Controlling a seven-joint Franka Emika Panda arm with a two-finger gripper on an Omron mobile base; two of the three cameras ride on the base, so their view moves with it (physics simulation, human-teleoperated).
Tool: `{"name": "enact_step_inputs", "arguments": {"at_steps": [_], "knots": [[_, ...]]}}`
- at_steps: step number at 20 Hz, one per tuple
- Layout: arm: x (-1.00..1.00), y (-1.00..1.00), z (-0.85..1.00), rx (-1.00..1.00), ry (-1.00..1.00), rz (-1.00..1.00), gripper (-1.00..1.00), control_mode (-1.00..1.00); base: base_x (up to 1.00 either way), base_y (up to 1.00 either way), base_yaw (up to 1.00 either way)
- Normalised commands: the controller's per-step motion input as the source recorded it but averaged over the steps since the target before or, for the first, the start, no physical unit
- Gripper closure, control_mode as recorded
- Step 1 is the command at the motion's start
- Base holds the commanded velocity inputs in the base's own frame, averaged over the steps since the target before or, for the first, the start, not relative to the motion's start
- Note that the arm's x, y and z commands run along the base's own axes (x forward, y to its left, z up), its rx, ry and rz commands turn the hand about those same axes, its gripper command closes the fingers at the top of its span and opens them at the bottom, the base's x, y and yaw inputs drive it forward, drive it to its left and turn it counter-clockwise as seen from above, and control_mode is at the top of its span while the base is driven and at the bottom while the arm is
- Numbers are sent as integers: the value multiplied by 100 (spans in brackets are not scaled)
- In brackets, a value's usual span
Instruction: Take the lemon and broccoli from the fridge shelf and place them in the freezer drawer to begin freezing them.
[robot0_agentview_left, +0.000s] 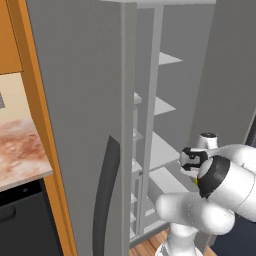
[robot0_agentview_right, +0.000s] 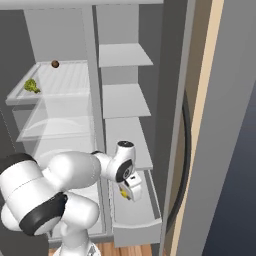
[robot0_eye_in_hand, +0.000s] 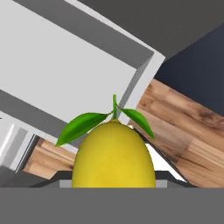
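Lemon (robot0_eye_in_hand: 113, 155) in end effector (robot0_agentview_right: 128, 192) above freezer drawer (robot0_agentview_right: 135, 212); broccoli (robot0_agentview_right: 32, 86) on fridge shelf (robot0_agentview_right: 70, 80)

Gripper (robot0_agentview_right: 126, 194) downturned, clamped, arm bent

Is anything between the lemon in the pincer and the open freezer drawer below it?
Nothing: in the right base view the small yellow lemon, held in the pincer, hangs over the light grey box-shaped freezer drawer with bare space between.

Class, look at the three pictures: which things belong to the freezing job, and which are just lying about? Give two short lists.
Part of the job:
- lemon, held in the gripper
- broccoli, on the fridge shelf
- freezer drawer, pulled open below the gripper

Just lying about:
- small brown round item on the same shelf
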Motion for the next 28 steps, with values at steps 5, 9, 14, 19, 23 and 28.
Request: {"name": "enact_step_inputs", "arguments": {"at_steps": [5, 9, 14, 19, 23, 28], "knots": [[18, -16, -43, 1, 14, 0, 100, -100, 0, 0, 0], [26, -8, -26, 1, 6, 0, 100, -100, 0, 0, 0], [23, -9, -39, 0, 2, 0, 100, -100, 0, 0, 0], [18, -3, -38, 0, 0, 0, 100, -100, 0, 0, 0], [20, 0, -35, 1, 0, 0, 100, -100, 0, 0, 0], [21, -2, -39, 0, 0, 0, 100, -100, 0, 0, 0]]}}
